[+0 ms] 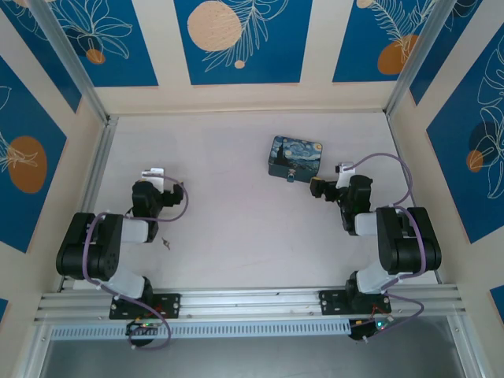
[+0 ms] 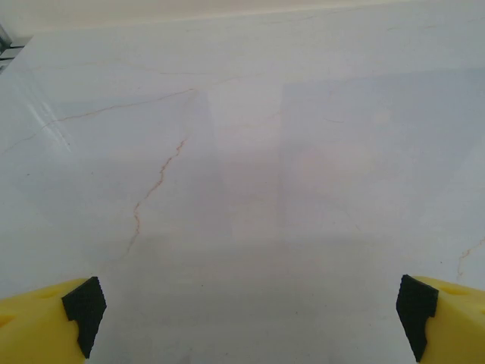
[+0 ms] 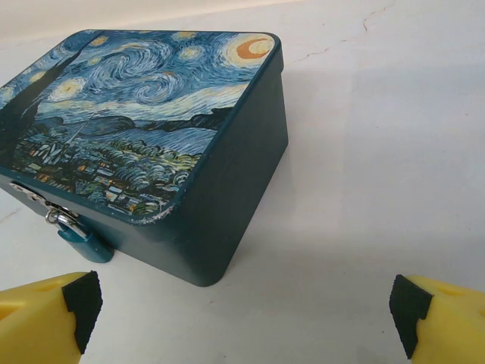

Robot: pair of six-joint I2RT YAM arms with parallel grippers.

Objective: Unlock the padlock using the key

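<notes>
Nearest the arm bases, one key (image 1: 166, 244), a thin grey metal sliver, lies flat on the pale, faintly veined table (image 2: 250, 152), just beside the left arm. Left gripper (image 2: 246, 315): two yellow fingers with black pads (image 2: 83, 307), spread wide, holding nothing. Right gripper (image 3: 246, 311): same build, spread wide, holding nothing, near a corner of the tin (image 3: 151, 114). One tin: rectangular, glossy, painted with a swirled night sky, lid closed. One padlock (image 3: 79, 236): small, blue body, silvery shackle, hanging from the clasp on the tin's front wall.
</notes>
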